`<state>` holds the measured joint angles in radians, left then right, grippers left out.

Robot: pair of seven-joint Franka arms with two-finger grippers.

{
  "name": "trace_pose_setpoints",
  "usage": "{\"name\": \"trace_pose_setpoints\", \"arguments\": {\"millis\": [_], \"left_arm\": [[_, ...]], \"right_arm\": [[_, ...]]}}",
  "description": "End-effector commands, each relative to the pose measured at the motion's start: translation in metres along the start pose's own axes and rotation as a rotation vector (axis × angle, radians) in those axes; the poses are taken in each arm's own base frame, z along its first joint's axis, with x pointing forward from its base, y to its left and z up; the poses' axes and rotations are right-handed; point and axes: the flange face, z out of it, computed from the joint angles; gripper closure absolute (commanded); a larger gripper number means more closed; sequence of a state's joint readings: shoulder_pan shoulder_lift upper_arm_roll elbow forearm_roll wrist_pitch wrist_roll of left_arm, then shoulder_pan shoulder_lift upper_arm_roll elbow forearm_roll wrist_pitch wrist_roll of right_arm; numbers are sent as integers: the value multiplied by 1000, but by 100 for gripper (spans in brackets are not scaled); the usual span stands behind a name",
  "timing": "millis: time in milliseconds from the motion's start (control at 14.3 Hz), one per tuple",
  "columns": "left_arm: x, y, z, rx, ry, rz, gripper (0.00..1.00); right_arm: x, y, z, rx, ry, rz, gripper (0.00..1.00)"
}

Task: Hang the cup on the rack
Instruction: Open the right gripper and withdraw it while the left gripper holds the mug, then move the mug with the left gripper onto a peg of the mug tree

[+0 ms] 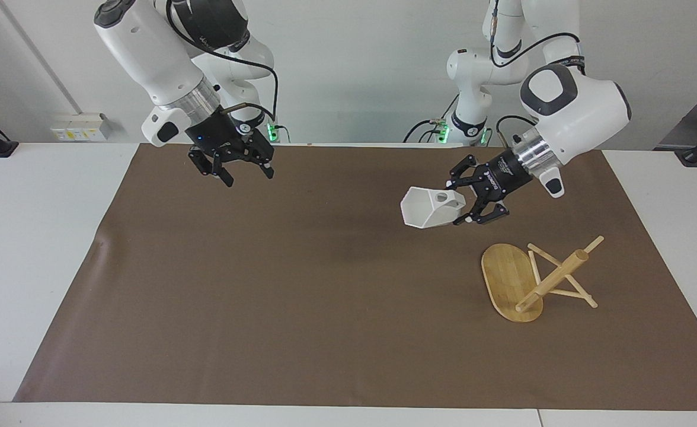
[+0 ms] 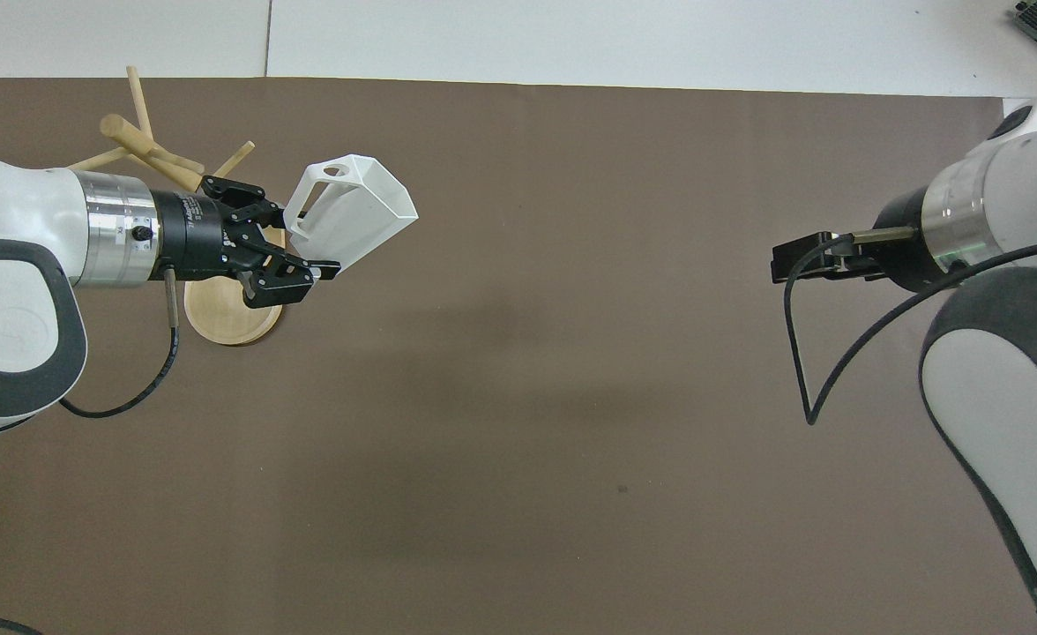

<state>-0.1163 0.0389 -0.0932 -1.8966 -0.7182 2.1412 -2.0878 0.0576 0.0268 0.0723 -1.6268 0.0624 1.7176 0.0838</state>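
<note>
The white faceted cup (image 1: 427,207) (image 2: 353,205) hangs in the air on its side, its mouth turned toward the right arm's end of the table. My left gripper (image 1: 456,203) (image 2: 311,240) is shut on the cup's base end by the pierced handle, over the brown mat just beside the rack. The bamboo rack (image 1: 553,277) (image 2: 144,145) stands upright on the mat, its oval base (image 1: 505,279) (image 2: 227,316) flat on the mat and its pegs up in the air. My right gripper (image 1: 246,174) is open and empty, raised over the mat at its own end.
A brown mat (image 1: 301,296) (image 2: 571,397) covers most of the white table (image 1: 34,237). Power sockets (image 1: 79,127) sit on the wall by the right arm's end. Cables trail from both wrists.
</note>
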Motion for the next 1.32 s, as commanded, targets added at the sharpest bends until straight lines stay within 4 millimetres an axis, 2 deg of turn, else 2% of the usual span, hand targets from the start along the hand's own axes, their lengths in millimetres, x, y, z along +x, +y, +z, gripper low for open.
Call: {"name": "trace_pose_setpoints", "arguments": {"millis": [0, 139, 279, 418, 558, 906, 1046, 1255], "left_arm": [[15, 1, 4, -57, 5, -107, 100], [23, 1, 9, -89, -3, -125, 100], [33, 4, 9, -120, 0, -143, 100], [35, 7, 8, -147, 10, -171, 100], [39, 15, 1, -185, 28, -192, 100], [50, 18, -11, -198, 29, -214, 100], [54, 18, -11, -196, 34, -218, 100], [64, 25, -22, -212, 28, -245, 100]], "right_arm": [[-5, 30, -6, -75, -4, -1, 0], [-4, 48, -8, -121, 0, -24, 0], [-3, 78, -10, -128, 5, -49, 0], [-4, 102, -10, -129, 1, -51, 0], [-5, 115, -12, -129, 0, -25, 0], [-10, 119, -20, -129, 2, -13, 0], [-13, 122, -25, -125, -21, -4, 0], [-14, 117, -48, -122, -33, -5, 0]]}}
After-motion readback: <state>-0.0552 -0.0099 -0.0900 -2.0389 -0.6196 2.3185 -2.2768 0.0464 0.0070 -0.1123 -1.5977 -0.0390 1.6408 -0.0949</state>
